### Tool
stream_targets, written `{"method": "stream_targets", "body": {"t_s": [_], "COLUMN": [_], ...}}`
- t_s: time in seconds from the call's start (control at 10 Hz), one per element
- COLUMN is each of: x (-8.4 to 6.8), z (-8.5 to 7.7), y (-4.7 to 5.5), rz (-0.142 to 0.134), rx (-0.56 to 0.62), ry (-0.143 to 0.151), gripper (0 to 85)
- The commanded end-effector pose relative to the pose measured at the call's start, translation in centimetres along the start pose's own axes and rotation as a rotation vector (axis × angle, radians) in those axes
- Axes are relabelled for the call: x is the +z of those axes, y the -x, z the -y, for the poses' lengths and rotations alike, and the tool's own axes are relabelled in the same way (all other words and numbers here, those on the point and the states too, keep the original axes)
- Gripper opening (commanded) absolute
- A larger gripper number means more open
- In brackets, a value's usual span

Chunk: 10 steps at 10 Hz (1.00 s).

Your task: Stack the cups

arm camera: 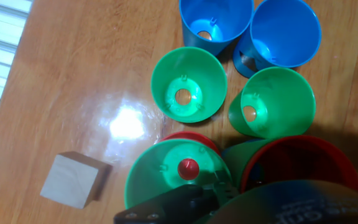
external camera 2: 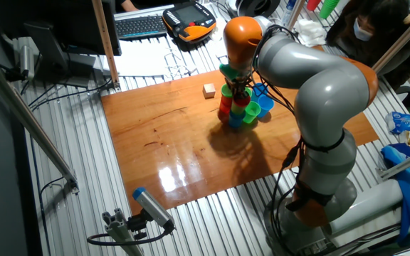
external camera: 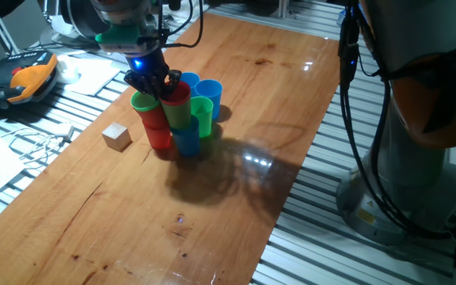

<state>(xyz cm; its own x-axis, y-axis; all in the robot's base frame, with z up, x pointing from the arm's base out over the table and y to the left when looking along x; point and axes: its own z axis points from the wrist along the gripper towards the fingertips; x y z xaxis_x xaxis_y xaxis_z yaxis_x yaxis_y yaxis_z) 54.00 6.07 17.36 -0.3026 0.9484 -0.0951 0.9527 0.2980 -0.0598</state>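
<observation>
Warm brown wood, glossy and reflecting the lamps, makes the table (external camera: 236,170); it rests on a ribbed metal base (external camera 2: 212,213) (cables lie beside it). The cups (external camera: 176,111) stand in a tight cluster near the middle of the table: red, green and blue, some set one on another. The gripper (external camera: 150,83) hangs directly over the cluster at a red and a green cup; whether its jaws grasp anything I cannot tell. A wooden cube (external camera: 117,136) lies just beside.
</observation>
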Motion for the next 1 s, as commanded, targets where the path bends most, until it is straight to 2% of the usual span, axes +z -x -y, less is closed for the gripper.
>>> {"method": "stream_targets", "body": {"t_s": [0.0, 0.9], "x": [0.01, -0.05], "z": [-0.02, -0.16], "y": [-0.02, -0.11], "rz": [0.0, 0.011], "rx": [-0.003, -0.004], "ry": [0.001, 0.011], "gripper": [0.0, 0.0]}}
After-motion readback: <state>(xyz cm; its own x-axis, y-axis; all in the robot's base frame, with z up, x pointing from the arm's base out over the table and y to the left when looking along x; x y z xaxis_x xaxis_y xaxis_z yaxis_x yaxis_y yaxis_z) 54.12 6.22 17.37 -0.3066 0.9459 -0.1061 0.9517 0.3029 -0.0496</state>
